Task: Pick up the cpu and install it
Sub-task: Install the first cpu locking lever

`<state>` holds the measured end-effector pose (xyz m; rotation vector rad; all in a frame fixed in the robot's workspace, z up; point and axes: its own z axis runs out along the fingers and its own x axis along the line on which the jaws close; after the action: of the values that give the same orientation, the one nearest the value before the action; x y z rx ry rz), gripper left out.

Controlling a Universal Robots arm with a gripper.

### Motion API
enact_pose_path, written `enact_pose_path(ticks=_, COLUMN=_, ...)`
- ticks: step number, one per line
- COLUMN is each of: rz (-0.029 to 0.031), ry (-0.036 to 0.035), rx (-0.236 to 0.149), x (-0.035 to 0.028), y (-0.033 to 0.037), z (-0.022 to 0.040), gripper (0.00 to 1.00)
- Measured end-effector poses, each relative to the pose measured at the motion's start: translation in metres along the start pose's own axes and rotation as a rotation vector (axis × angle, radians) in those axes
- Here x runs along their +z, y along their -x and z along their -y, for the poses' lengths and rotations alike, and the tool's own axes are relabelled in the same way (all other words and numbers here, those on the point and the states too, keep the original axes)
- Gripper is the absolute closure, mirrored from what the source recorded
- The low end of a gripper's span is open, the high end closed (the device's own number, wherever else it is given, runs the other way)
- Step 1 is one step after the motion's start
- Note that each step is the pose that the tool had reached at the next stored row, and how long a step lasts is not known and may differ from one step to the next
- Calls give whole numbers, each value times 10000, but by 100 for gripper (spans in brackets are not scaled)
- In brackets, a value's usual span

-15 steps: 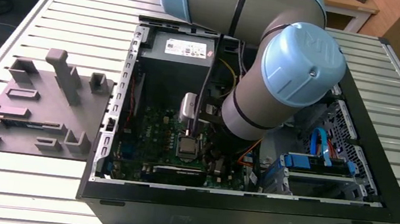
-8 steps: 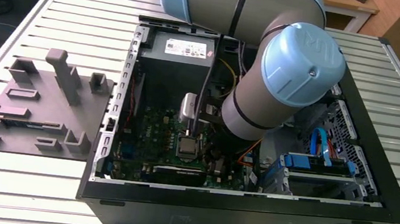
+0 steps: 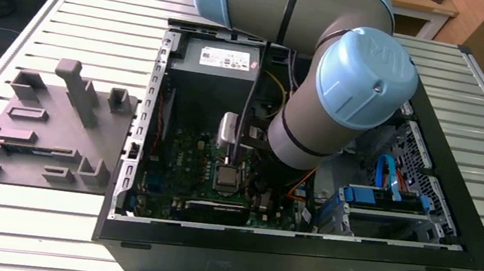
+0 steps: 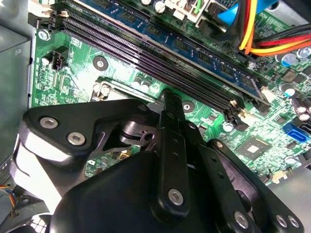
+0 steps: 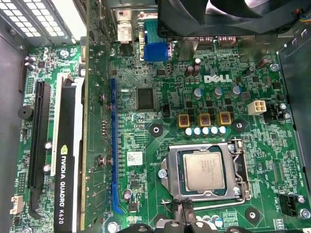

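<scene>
- Pale slatted metal counter (image 3: 82, 12) carries an open black computer case (image 3: 301, 254) lying on its side, with a grey moulded fixture tray (image 3: 40, 124) beside it toward the exterior view's left.
- Inside the case lies a green motherboard (image 5: 160, 73); a grey power-supply box (image 3: 214, 59) sits at the far end of the case in the exterior view.
- The cpu (image 5: 204, 171), a small square chip with a silver-grey top, lies flat inside its metal socket frame (image 5: 167, 170) on the motherboard. In the exterior view it shows as a small pale square (image 3: 227, 173) near the middle of the board.
- The arm (image 3: 339, 99) reaches down into the case from the far side, its large blue-capped joint bent over the board and its wrist pointing downward.
- The gripper (image 5: 182, 213) hangs just beside the socket, its dark tips at the edge of the frame; the cpu lies just beyond those tips, apart from them.
- In the second wrist view the gripper's black linkage (image 4: 170, 160) stands close above the board beside the long black memory slots (image 4: 160, 53).
- The gripper holds nothing; it is closed.
- The chip appears already seated in its socket.
</scene>
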<state>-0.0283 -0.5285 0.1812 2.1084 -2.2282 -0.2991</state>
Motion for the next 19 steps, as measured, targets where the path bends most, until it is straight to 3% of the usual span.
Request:
enact_pose_path(ticks=15, rz=3, ry=-19, rx=-2, x=8, y=-3, z=-60, gripper=89)
enact_pose_path(ticks=19, rz=21, ry=-23, rx=2, x=-90, y=8, z=-83, gripper=89)
